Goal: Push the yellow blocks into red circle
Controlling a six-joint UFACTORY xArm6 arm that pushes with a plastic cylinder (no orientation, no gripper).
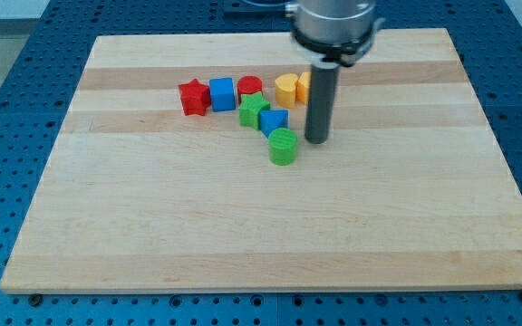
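Two yellow blocks sit near the view's top centre: a yellow heart-like block (285, 88) and a second yellow block (304, 86) partly hidden behind the rod. The red circle (249, 87) lies just left of them, touching a green star (253, 110). My tip (316, 140) rests on the board below the yellow blocks and just right of a green cylinder (283, 146) and a small blue block (273, 120).
A red star (192, 97) and a blue cube (222, 93) stand left of the red circle. The wooden board (243, 235) lies on a blue perforated table (7, 54).
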